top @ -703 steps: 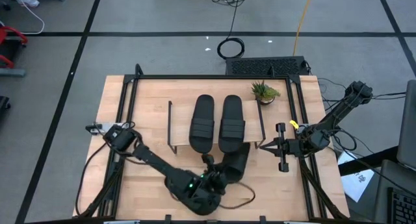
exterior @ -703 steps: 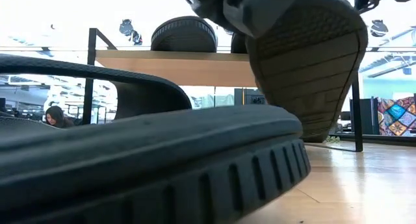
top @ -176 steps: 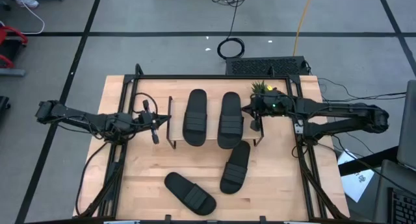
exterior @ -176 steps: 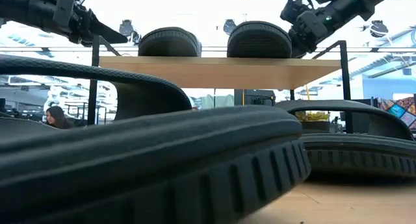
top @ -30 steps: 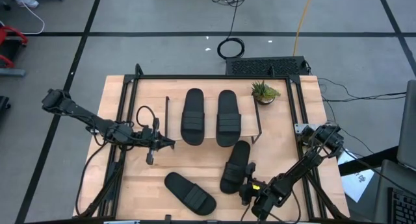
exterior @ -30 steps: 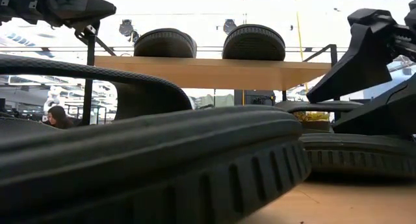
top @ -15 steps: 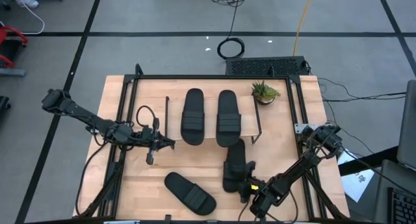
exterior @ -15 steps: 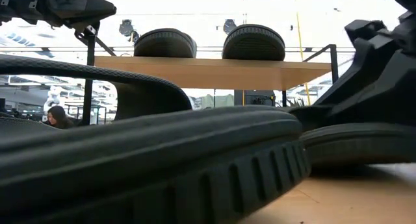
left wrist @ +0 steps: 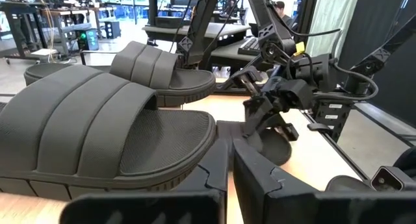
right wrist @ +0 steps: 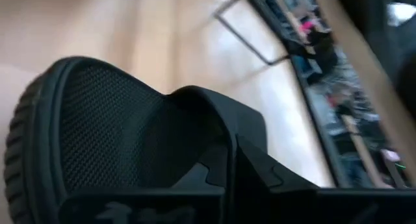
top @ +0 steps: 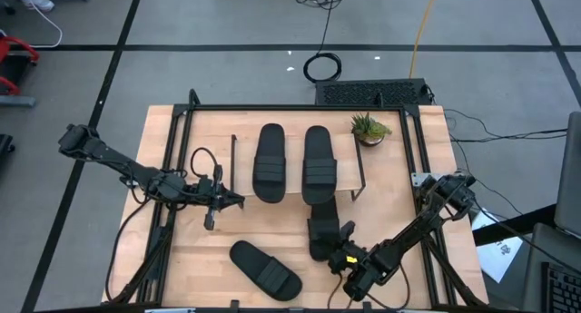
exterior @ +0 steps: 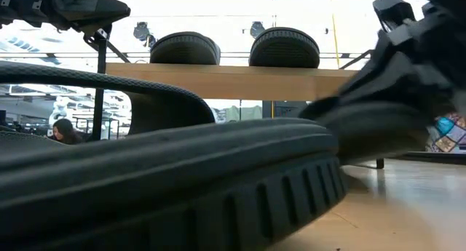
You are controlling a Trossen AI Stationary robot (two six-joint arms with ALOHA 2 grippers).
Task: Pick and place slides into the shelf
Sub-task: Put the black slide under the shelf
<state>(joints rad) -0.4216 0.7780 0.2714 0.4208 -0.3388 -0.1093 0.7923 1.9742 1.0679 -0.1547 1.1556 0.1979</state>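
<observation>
- The right pincer (top: 343, 256) sits near the front edge of the table (top: 404, 213), right of the middle, clamped on the side of one slide (top: 320, 229) at its strap band; in the low view that sandal hangs tilted above the wood, so it is judged to be lifted clear.
- Two slides (top: 270, 162) lie side by side on the shelf (top: 239, 132) near the table's middle and back; a fourth slide (top: 264, 269) lies flat by the front edge, left of the held one.
- The left pincer (top: 238, 201) waits just off the shelf's left end, toward the left edge, with its fingers drawn nearly together on nothing.
- The sandals look like moulded foam or rubber: light, springy, ribbed on the strap and textured on the footbed, so likely grippy, not slick, and in no danger of breaking.
- A hold at one end will probably let the long sole droop and swing; the strap band or the sole edge beside it seems the steadier place to grip.
- The sole is thick, so a grip across its edge should seat firmly.
</observation>
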